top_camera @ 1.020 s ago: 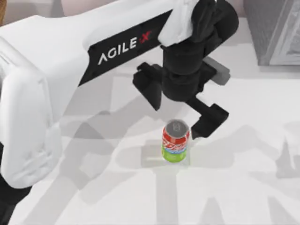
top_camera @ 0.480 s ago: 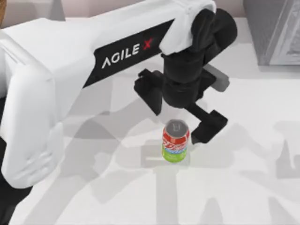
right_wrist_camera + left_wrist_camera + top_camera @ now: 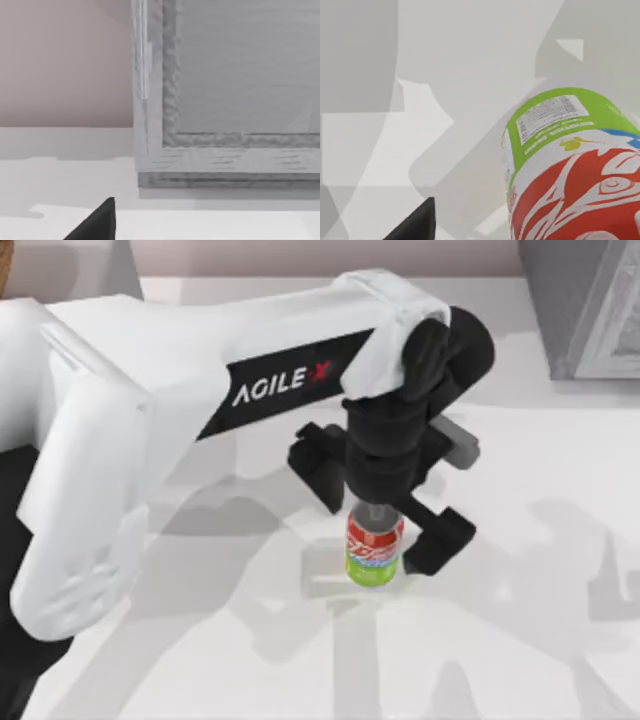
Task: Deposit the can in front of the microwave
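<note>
Can upright on table, left gripper fingers astride it

White-shelled left arm (AGILE X lettering), black wrist, seemingly black pincer.

The small red-and-green drink can has a smooth printed skin with a slight sheen. The left arm's white shell looks like smooth satin plastic; its black hand is matt. The pale tabletop is flat and matt. The speckled grey box looks rough.
</note>
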{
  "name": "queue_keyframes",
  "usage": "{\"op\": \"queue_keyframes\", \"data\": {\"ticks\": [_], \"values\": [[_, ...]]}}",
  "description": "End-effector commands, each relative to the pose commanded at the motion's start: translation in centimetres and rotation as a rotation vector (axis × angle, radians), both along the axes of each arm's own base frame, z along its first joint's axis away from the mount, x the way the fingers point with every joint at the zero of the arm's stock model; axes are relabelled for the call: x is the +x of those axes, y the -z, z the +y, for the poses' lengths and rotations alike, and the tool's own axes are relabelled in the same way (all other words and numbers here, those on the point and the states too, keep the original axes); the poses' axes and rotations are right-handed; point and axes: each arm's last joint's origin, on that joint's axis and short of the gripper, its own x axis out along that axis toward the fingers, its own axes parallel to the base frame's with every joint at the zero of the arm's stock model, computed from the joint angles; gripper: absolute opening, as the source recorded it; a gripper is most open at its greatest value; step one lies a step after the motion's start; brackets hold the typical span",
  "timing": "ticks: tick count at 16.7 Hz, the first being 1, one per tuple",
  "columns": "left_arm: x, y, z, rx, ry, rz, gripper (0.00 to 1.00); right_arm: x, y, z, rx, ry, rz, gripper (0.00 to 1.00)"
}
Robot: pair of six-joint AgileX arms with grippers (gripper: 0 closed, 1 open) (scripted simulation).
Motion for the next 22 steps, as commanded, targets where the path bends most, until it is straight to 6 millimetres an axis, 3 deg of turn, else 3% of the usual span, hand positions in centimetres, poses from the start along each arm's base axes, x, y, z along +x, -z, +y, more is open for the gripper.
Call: {"op": "queue_keyframes", "data": {"ticks": [1,14,22], "values": [[0.0,0.0,0.0,0.0,0.0,0.0,1.0,0.0,0.0,0.0,0.0,0.0,0.0,1.0],[0.0,0.0,0.0,0.0,0.0,0.0,0.02,0.0,0.0,0.0,0.0,0.0,0.0,1.0],[0.0,0.0,0.0,0.0,0.0,0.0,0.0,0.0,0.0,0.0,0.0,0.0,0.0,1.0]]}}
